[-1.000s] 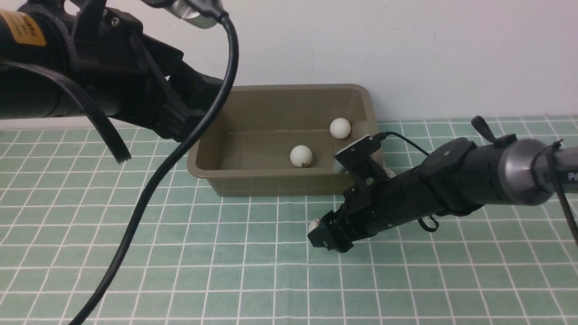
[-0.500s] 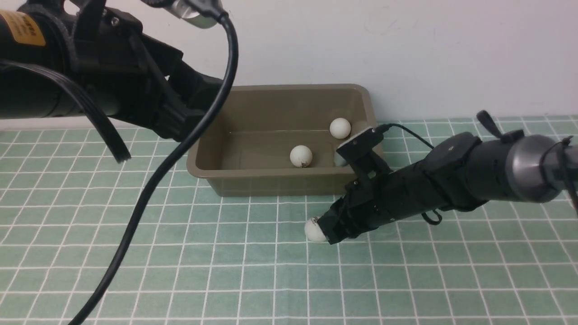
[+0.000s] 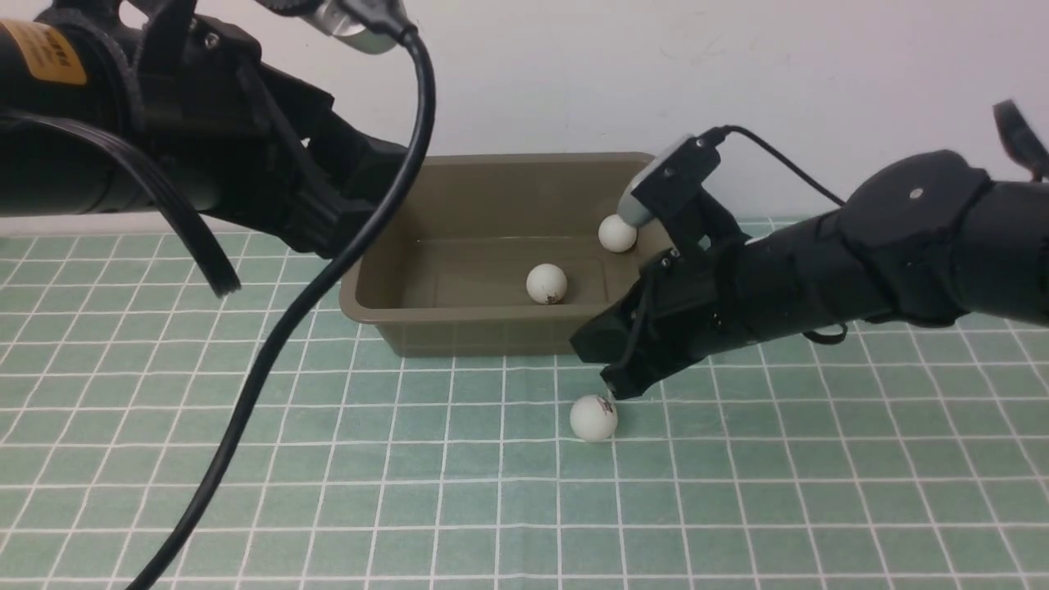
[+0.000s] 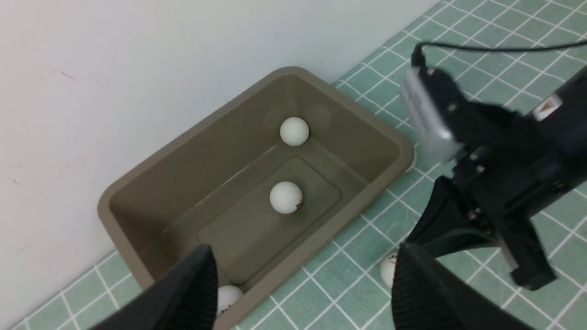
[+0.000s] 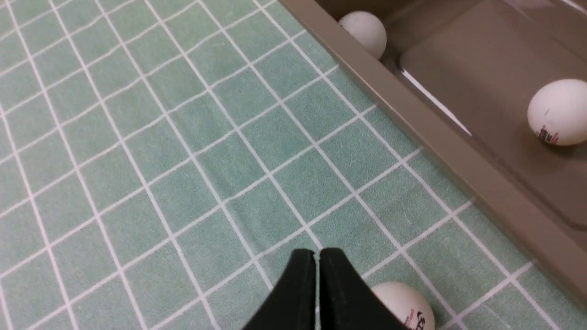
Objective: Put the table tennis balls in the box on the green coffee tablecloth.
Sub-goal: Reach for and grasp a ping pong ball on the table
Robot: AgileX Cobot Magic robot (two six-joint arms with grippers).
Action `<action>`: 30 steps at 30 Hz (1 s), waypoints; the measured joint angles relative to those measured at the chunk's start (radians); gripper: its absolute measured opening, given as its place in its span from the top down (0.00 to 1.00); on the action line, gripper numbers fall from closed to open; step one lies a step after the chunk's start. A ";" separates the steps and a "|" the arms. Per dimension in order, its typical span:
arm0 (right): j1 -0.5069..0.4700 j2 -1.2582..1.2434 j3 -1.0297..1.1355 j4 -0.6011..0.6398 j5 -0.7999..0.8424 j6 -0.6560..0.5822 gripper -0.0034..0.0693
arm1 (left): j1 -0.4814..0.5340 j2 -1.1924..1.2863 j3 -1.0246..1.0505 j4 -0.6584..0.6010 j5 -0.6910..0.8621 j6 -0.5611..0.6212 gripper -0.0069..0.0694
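Right gripper (image 3: pixel 615 388) closed empty, ball (image 3: pixel 592 418) beside (loose)

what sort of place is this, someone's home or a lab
Most likely a robotics lab bench, not a home: a cabled black left arm and right arm reach over a green grid tablecloth, the wall behind is bare white, and the only props are an olive box and table tennis balls.

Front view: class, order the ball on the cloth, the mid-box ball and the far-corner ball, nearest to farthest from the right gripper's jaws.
1. The ball on the cloth, right beside the right gripper.
2. The mid-box ball, on the box floor, farther back.
3. The far-corner ball, at the box's back right corner.
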 joint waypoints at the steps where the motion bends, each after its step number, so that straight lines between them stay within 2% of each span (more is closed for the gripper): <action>1: 0.000 0.002 0.000 -0.009 0.001 0.003 0.94 | 0.000 0.000 0.000 0.000 0.000 0.000 0.31; 4: 0.000 0.014 0.000 -0.044 0.006 0.019 0.83 | 0.000 0.000 0.000 0.000 0.000 0.000 0.31; 7: 0.000 0.034 0.000 -0.067 0.008 0.029 0.62 | 0.000 0.000 0.000 0.000 0.000 0.000 0.31; 9: 0.000 0.054 0.000 -0.069 0.005 0.031 0.44 | 0.000 0.000 0.000 0.001 0.000 0.000 0.31; 12: 0.000 0.093 0.000 -0.066 -0.016 0.031 0.28 | 0.000 0.000 0.000 0.001 0.000 0.000 0.31; 15: 0.000 0.133 0.000 -0.064 -0.052 0.031 0.25 | 0.000 0.000 0.000 0.001 0.000 0.000 0.31; 30: 0.020 0.242 -0.053 0.002 -0.107 0.007 0.25 | 0.000 0.000 0.000 0.001 0.000 0.000 0.31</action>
